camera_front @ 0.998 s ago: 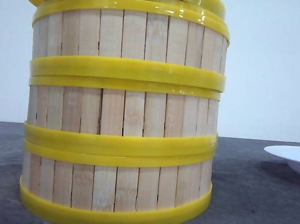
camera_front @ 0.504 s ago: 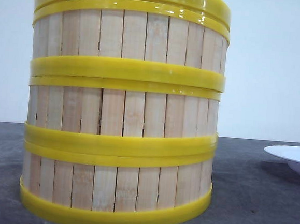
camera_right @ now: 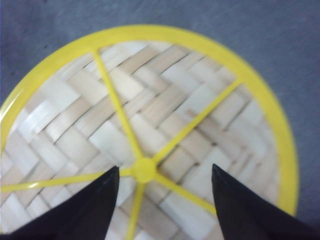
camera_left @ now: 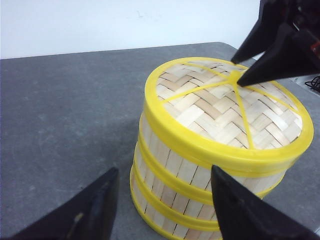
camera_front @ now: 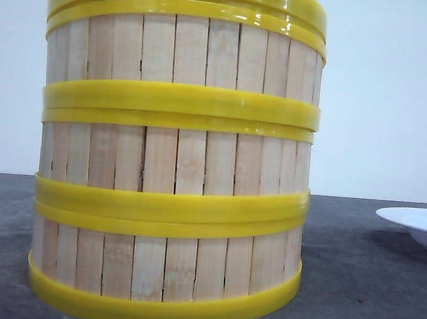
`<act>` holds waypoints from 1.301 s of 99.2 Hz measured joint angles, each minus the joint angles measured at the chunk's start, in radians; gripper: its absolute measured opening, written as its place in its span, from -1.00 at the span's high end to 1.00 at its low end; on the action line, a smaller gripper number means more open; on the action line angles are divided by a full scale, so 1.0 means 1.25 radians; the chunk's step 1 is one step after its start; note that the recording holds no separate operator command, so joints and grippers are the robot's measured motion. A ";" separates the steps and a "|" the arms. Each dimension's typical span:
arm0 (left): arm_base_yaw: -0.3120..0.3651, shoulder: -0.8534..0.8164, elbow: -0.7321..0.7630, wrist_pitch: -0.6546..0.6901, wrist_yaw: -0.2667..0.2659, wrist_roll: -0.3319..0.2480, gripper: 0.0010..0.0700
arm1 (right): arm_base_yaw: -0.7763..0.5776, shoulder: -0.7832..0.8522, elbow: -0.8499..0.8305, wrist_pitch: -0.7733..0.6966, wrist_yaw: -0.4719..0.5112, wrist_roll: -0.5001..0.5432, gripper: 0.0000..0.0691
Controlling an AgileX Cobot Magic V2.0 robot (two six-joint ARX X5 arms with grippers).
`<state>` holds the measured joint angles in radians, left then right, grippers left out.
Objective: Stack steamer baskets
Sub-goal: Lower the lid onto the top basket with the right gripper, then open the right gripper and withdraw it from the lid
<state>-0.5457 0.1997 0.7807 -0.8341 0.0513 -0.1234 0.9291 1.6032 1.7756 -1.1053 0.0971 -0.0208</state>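
Right tool [camera_right: 162, 200], fingers spread, straddles the lid [camera_left: 227, 107] hub atop three stacked steamer baskets [camera_front: 175, 164]; left tool [camera_left: 162, 210] likewise spread.

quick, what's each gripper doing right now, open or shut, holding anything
Left gripper: open, holding nothing, beside the stack of slatted wooden steamer baskets.
Right gripper: open, holding nothing, straddling the hub of the flat yellow-rimmed woven lid.

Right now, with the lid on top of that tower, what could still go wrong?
The right gripper hangs open around the lid's centre knob; if a finger catches it on the way up, the lid could slide off. The three baskets make a tall stack, so a sideways knock might topple it. The plate lies close by and could be hit.
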 joint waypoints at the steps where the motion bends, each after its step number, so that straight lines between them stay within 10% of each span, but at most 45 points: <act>1: 0.000 0.000 0.000 0.000 0.000 0.000 0.02 | 0.000 -0.001 0.002 0.001 0.003 -0.001 -0.06; 65: 0.000 0.000 0.000 0.030 0.000 0.000 0.02 | 0.000 -0.345 0.054 0.033 0.168 -0.007 -0.08; 129: 0.000 0.004 0.000 0.044 0.000 0.000 0.02 | 0.000 -0.706 -0.651 0.273 0.176 0.199 -0.08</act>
<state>-0.5457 0.2047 0.7803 -0.7795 0.0513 -0.1234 0.9291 0.7212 0.9623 -0.7639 0.3172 0.2283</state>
